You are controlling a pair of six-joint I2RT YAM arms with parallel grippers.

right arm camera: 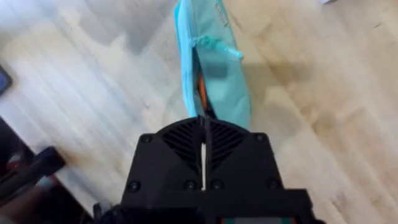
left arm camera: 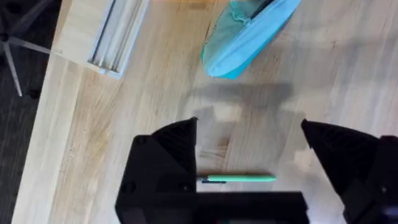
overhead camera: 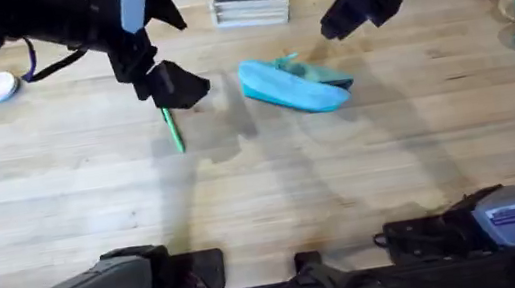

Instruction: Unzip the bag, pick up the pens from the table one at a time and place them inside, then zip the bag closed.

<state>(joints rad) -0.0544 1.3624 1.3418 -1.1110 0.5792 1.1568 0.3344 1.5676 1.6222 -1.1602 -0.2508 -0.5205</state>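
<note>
We are hovering our left gripper (left arm camera: 249, 171), fingers wide, over the green pen (overhead camera: 173, 131) left of centre, while our right gripper (right arm camera: 203, 155), fingers pressed together, is held well clear of the unzipped turquoise pouch (overhead camera: 292, 86).

Even, bright light from above falls on the pale counter (overhead camera: 364, 180), with no hard glare. Soft grey shadows of the arms stretch across the planks near the bag (overhead camera: 292, 85). In the overhead view the arms near the camera look dark and blurred, as do their bases.
</note>
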